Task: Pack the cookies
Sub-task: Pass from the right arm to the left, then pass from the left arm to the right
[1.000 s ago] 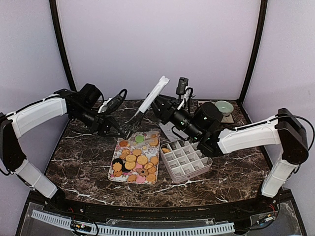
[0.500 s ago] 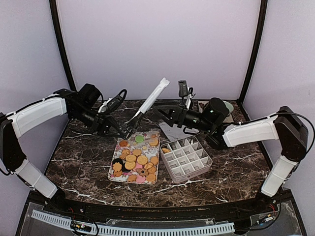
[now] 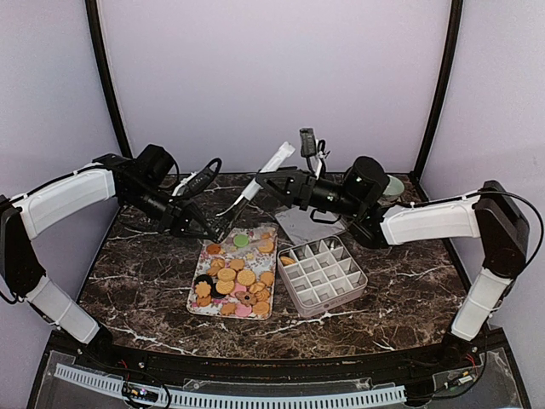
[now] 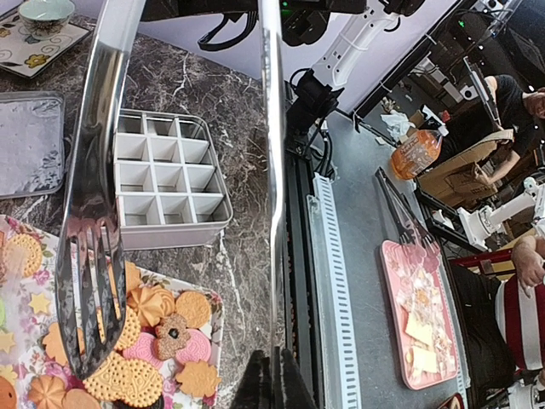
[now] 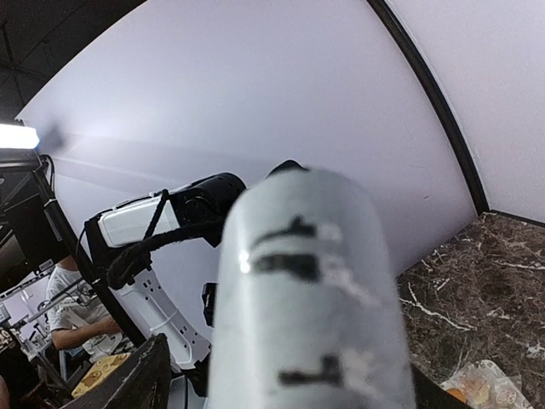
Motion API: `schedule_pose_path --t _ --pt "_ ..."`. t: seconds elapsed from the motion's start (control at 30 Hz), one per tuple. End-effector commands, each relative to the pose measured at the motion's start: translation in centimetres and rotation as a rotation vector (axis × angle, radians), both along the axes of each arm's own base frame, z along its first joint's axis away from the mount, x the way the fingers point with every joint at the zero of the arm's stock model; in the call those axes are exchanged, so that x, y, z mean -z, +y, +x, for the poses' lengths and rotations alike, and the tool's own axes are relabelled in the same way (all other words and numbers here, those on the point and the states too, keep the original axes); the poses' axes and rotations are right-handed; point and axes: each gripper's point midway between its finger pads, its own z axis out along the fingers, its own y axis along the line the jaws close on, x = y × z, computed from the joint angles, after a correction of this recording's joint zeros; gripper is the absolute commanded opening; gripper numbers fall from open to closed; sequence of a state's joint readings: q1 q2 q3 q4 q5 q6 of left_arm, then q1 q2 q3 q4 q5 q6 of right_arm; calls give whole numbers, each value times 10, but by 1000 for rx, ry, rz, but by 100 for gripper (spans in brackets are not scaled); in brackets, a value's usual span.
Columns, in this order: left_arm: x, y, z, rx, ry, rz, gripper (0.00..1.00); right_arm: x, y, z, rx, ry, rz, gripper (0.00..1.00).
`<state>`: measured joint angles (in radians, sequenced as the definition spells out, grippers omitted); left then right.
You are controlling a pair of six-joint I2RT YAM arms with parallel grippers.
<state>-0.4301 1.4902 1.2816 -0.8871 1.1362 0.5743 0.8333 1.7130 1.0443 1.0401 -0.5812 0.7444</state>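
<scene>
A dark marble-veined table (image 3: 145,264) carries everything. The left gripper (image 3: 213,228), reaching in from 9 o'clock, is clamped on the long metal tongs (image 3: 247,192) near their slotted head. They slant up towards 1 o'clock to a pale taped handle end. The right gripper (image 3: 271,183) comes in from 3 o'clock, its fingers spread either side of that handle end; whether they press on it I cannot tell. A flower-patterned rectangular tray (image 4: 17,341) lies near the table's middle. Just beside it at 3 o'clock sits a pale gridded compartment box (image 3: 332,298), with a clear flat lid (image 3: 308,223) at the box's 12 o'clock. At the table's 1 o'clock corner, a small pale-green bowl (image 3: 388,185) stands on a patterned plate (image 4: 60,38). The cookies (image 3: 232,277), mostly golden or orange with a few pink, green and dark ones, fill the tray under the tongs' head. One orange cookie (image 3: 287,261) lies in the box's 10 o'clock corner compartment.
</scene>
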Motion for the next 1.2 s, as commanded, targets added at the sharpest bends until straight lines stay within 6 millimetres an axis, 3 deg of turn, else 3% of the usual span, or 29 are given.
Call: schedule_pose_path --t 0.0,0.2,0.4,0.57,0.83,1.03,1.17 --pt "-4 4 1 0 -69 4 0 -3 6 2 -35 3 -36 73" --pt "-1 6 -1 2 -89 19 0 -2 -6 7 -108 38 -80 61" --pt "2 7 1 -2 -104 32 0 3 1 -4 -243 51 -131 59" --pt "6 7 1 -2 -106 43 0 7 2 -4 -247 63 -142 58" --pt "10 9 3 -7 -114 62 0 10 5 -2 -233 52 -186 45" --pt "15 9 6 -14 -118 78 10 2 -4 -1 -166 16 -176 41" --pt "23 10 14 -40 -134 110 35 1 -8 0 -119 1 -175 39"
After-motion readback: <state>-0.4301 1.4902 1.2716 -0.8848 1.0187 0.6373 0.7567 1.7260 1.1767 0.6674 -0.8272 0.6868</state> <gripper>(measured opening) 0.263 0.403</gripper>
